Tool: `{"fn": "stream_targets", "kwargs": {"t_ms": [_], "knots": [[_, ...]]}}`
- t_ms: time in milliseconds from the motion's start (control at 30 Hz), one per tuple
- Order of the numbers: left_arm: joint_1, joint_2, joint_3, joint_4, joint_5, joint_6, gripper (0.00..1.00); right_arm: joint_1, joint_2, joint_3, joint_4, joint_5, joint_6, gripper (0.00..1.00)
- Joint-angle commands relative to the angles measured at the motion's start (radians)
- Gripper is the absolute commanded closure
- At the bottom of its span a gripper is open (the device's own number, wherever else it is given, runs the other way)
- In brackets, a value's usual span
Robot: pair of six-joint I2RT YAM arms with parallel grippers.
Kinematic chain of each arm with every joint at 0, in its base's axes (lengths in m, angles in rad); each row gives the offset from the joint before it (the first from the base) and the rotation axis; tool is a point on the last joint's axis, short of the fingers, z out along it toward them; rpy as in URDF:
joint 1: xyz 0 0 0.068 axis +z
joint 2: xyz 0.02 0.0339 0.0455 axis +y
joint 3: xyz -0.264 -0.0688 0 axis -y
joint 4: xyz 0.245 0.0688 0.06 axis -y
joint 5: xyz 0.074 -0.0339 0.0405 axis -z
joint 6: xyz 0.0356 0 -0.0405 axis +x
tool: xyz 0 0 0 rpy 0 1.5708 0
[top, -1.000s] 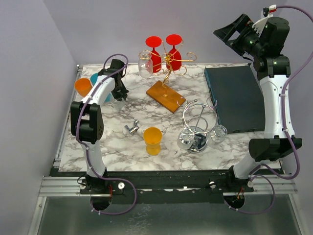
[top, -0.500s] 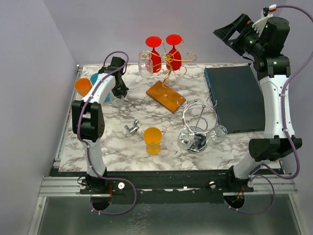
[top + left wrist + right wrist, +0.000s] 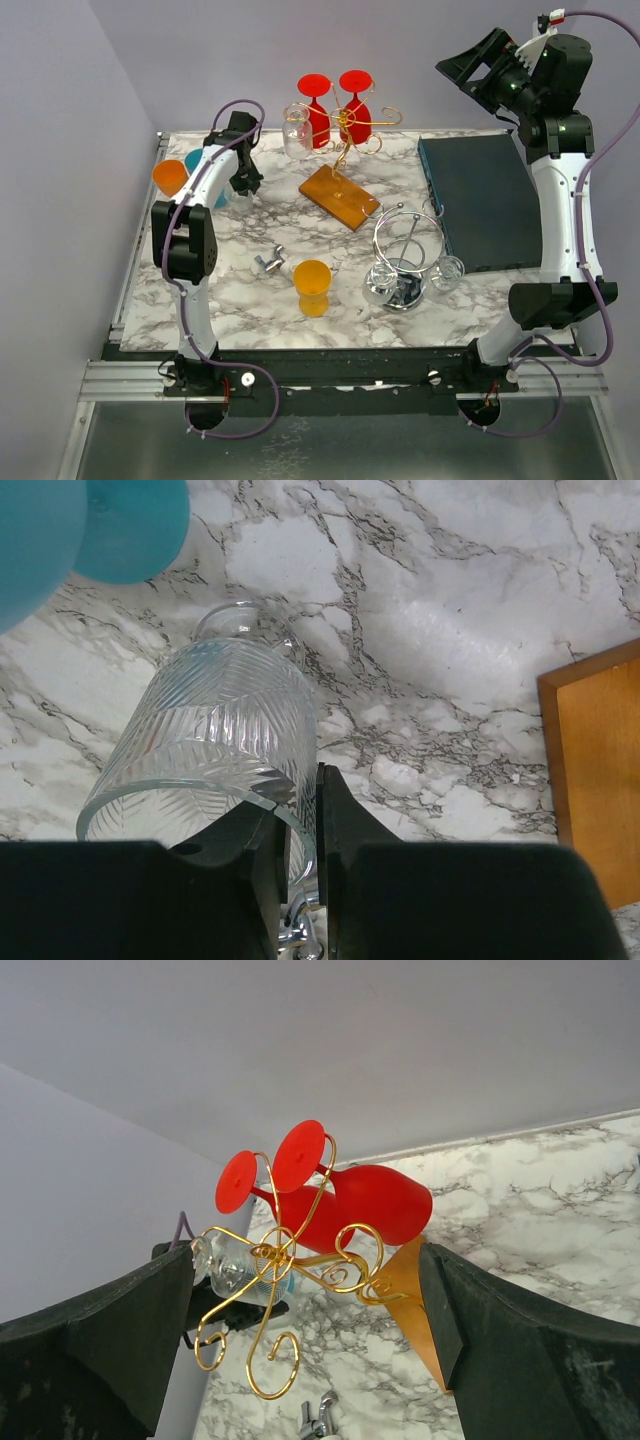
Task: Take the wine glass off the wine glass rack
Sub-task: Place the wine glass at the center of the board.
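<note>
Marble tabletop (image 3: 250,300), plain lilac walls (image 3: 200,60) behind. Top view: gold wire wine glass rack (image 3: 345,130) on its wooden base (image 3: 340,197) stands far centre, w/ two red wine glasses (image 3: 318,122) and one clear glass (image 3: 295,135) hanging on it. L gripper (image 3: 243,185) is low at the far left, apart from the rack, near a teal cup (image 3: 192,160) and an orange cup (image 3: 169,177); what it grips doesn't read from here. R gripper (image 3: 485,65) is raised at far right, jaws spread wide, nothing btw them. L wrist view fills the gap: fingers nearly closed, pinching the rim wall of a clear cut-pattern wine glass (image 3: 215,730). The glass has its narrow end pointing away toward bare marble; can't tell if it touches. R wrist view looks across at the rack from the right and shows the red glasses' feet hooked over the wire, which the top view flattens. Judgement: the glass is off the rack, so the step in hand is the set-down. Next move prob. needs opening the fingers and backing off w/o clipping the teal cup.
</note>
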Motion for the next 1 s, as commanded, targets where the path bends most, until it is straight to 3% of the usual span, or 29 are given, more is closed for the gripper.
{"fn": "stream_targets", "kwargs": {"t_ms": [0, 967], "knots": [[-0.001, 0.015, 0.054, -0.018, -0.041, 0.016, 0.8, 0.002, -0.022, 0.011, 0.03, -0.017, -0.003, 0.0], [-0.001, -0.029, 0.215, -0.09, -0.034, 0.038, 0.51, 0.004, 0.028, 0.058, 0.025, -0.056, 0.008, 0.0]]}}
